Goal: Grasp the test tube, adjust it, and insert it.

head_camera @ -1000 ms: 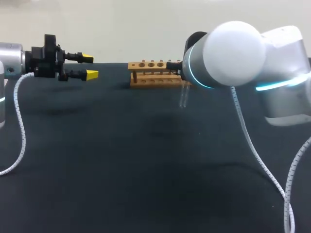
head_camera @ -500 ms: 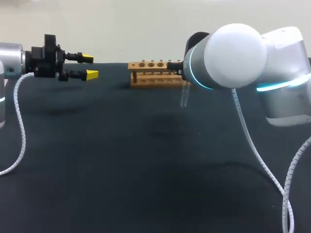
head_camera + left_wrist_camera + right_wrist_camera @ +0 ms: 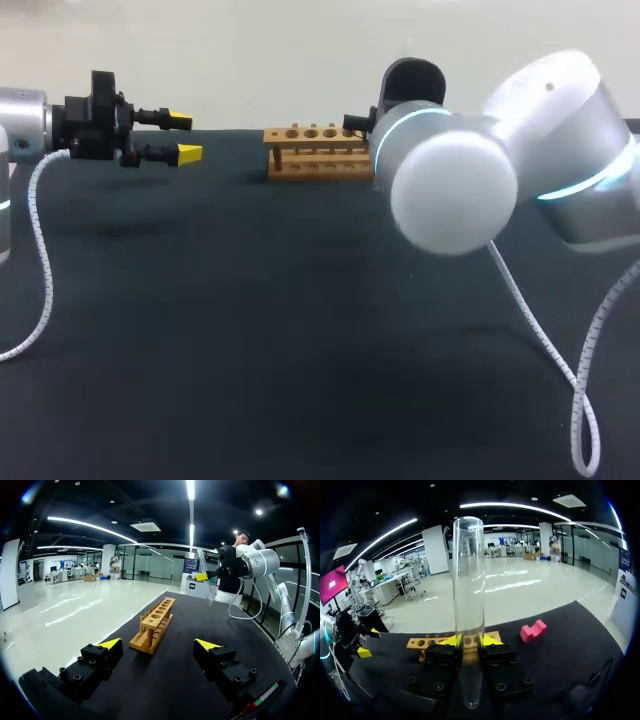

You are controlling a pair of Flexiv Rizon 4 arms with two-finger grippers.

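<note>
Test tube (image 3: 468, 605) upright, clamped in right end effector (image 3: 468, 641); rack (image 3: 422, 642) ahead, lower; left end effector (image 3: 185, 137) gaping, farther off.

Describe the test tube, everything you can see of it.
The test tube is clear, glass-like, apparently empty: open rim up, rounded closed end down. It stands upright, gripped below its middle between the yellow-tipped fingers of the right gripper, off the table, the wooden rack just ahead. The head view hides it.
</note>
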